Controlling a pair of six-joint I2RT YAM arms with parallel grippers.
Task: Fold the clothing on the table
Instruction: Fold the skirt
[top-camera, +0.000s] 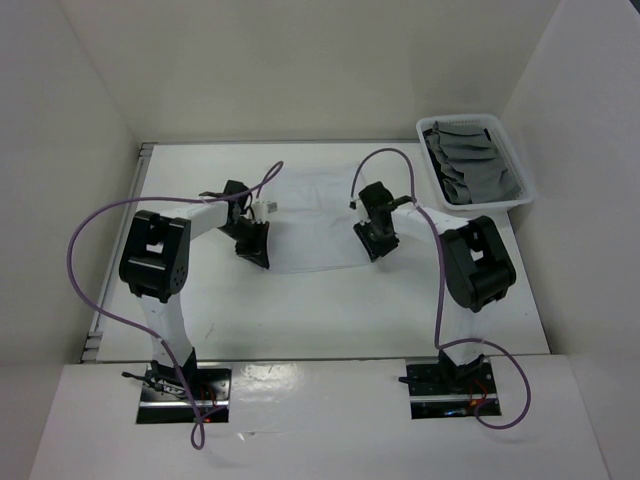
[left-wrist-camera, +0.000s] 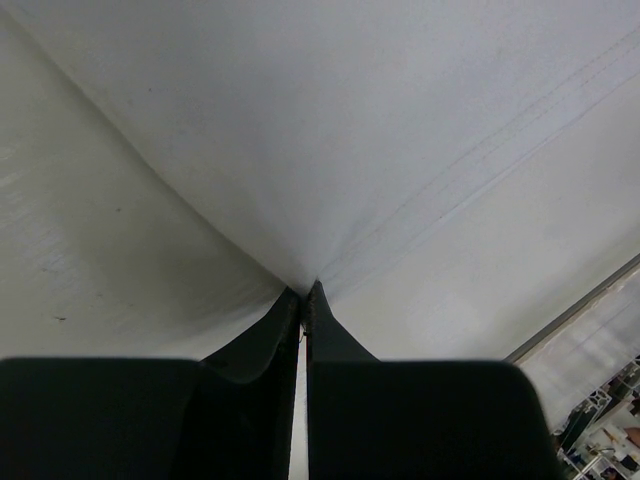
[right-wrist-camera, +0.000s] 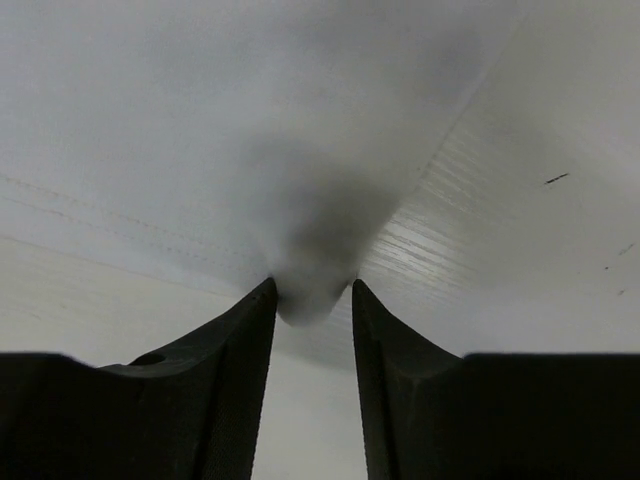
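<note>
Grasp step: left fingers (left-wrist-camera: 265, 345) pinched the white garment (top-camera: 318, 215) shut; right fingers (right-wrist-camera: 235, 350), narrowly apart, straddled its bunched edge, likely needing to close before lifting.

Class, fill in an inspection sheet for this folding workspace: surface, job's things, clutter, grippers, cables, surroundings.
Surface: white table, a few small dark marks.
Job's things: white garment lying flat mid-table.
Clutter: basket of grey clothes at the far right corner.
Grippers: left gripper shut on the garment's edge; right gripper fingers apart, a raised fold between them.
Cables: purple cables loop loosely off both arms.
Surroundings: white walls on three sides.
</note>
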